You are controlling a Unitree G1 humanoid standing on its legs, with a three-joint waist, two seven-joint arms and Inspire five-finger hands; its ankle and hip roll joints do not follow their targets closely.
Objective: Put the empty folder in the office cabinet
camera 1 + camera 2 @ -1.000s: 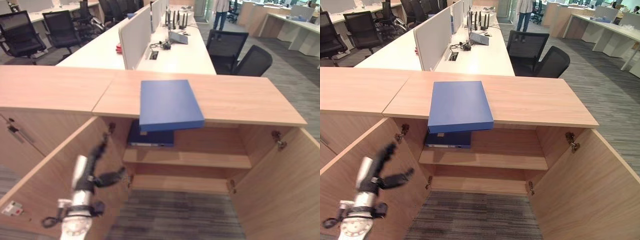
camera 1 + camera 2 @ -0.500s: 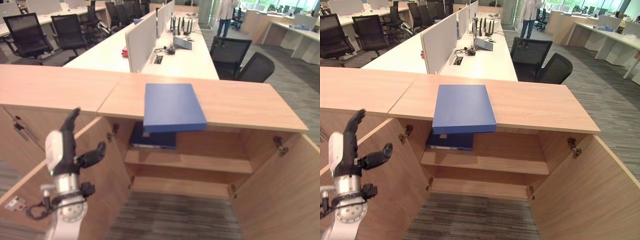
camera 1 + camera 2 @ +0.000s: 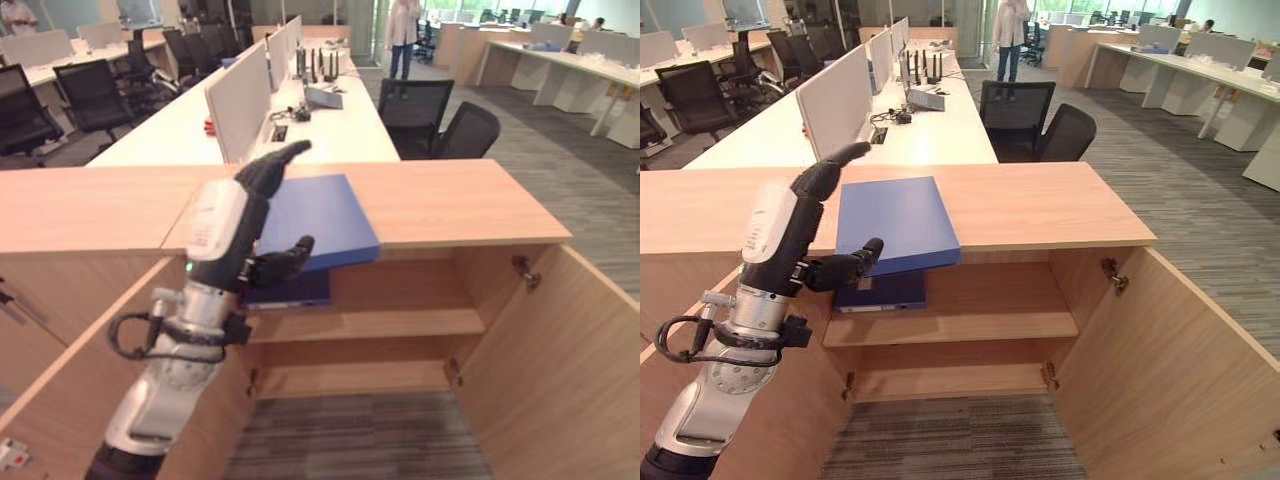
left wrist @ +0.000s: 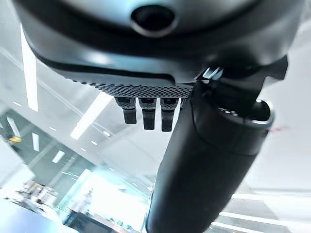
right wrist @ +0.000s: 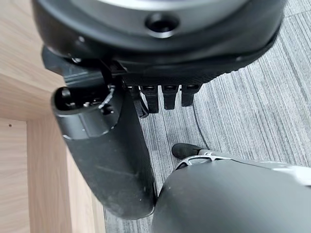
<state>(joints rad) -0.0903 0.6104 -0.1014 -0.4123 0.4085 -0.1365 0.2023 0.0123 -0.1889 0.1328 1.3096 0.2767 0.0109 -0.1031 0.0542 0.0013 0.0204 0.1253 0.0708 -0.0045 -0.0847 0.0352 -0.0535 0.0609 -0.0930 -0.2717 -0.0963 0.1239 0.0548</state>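
Open-plan office, grey striped carpet (image 3: 1200,250), long white desks (image 3: 930,125) with grey divider screens (image 3: 835,100), black mesh chairs (image 3: 1035,118), bright windows, ceiling strip lights (image 4: 90,115).

Left hand (image 3: 235,225), dark with a white back cover: raised from low beside the open left cabinet door to the height of the wooden cabinet top (image 3: 450,205). It now shows in front of the left edge of the flat blue rectangular folder (image 3: 320,220), where 0.5 s ago it was well to the left of it. Fingers straight as before, now pointing up and right; thumb spread toward the folder's front edge. Contact with the folder cannot be told. Camera view shifted between frames.
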